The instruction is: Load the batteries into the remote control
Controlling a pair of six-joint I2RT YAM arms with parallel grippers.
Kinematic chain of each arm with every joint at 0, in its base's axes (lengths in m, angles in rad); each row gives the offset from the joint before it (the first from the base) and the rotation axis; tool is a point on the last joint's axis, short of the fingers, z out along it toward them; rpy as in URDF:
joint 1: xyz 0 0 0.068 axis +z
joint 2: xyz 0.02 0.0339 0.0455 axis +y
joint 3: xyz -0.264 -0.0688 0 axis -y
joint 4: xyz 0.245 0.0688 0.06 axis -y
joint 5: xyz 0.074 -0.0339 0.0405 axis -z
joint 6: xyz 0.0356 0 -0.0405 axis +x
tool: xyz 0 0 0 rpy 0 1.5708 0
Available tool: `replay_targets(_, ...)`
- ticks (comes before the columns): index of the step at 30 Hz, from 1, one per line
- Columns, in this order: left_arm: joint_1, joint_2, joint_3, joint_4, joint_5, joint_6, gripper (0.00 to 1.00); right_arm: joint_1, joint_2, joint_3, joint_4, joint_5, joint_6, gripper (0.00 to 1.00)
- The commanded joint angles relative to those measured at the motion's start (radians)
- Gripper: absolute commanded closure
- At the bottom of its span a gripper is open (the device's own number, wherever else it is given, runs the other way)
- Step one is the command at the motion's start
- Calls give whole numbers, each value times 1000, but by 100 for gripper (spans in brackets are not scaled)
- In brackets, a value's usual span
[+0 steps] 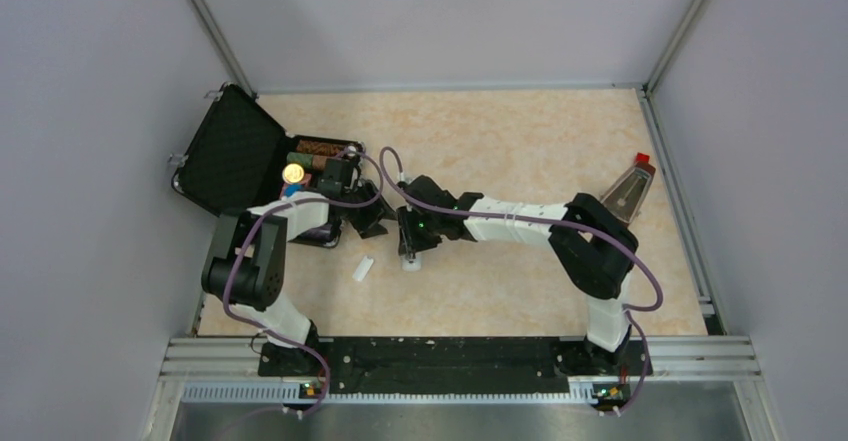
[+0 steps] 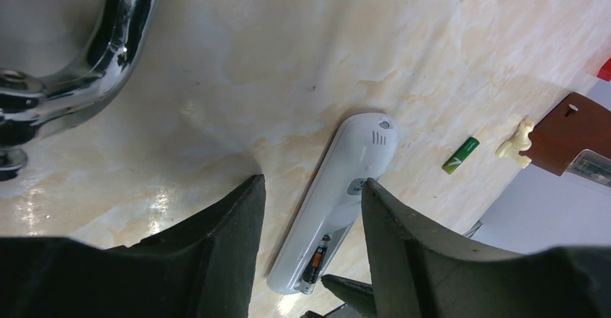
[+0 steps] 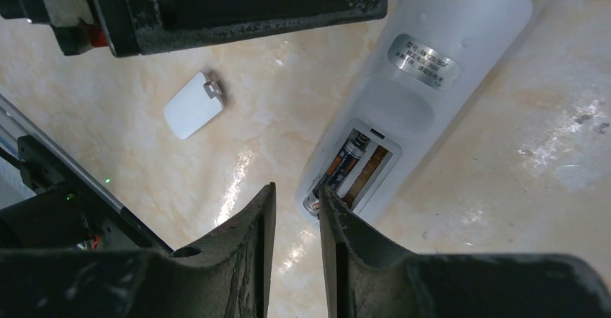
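Remote control is lying back-up on the table, dark battery in its bay. Left gripper is beside it, jaws apart. Right gripper, narrowly parted and empty, is hovering at the bay end. Green battery is lying off to the remote's right.

White remote on a cream worktop veined with pale orange.
The remote carries a silver label with dark print. The dark battery has an orange band; the green battery has a white mark. The cover is plain white, the case black.
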Motion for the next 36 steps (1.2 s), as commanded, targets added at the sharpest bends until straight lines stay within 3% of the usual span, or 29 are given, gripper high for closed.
replay_targets(1,-2,-54,-3,-15,-13,11,43,-12,-86,-10,27,44,-16,72)
replay_targets(7,-2,-111,-4,-12,-9,21,42,-11,-234,-129,137,76,-167,74)
replay_targets(16,-2,-52,89,-8,46,160,42,67,-369,-491,614,127,-465,74)
replay_targets(22,-7,19,129,46,124,218,42,128,-373,-668,982,191,-566,73)
replay_targets(26,-13,54,144,59,140,227,42,149,-332,-662,1039,207,-615,72)
replay_targets(36,-14,107,180,48,149,261,42,150,-226,-555,945,169,-730,71)
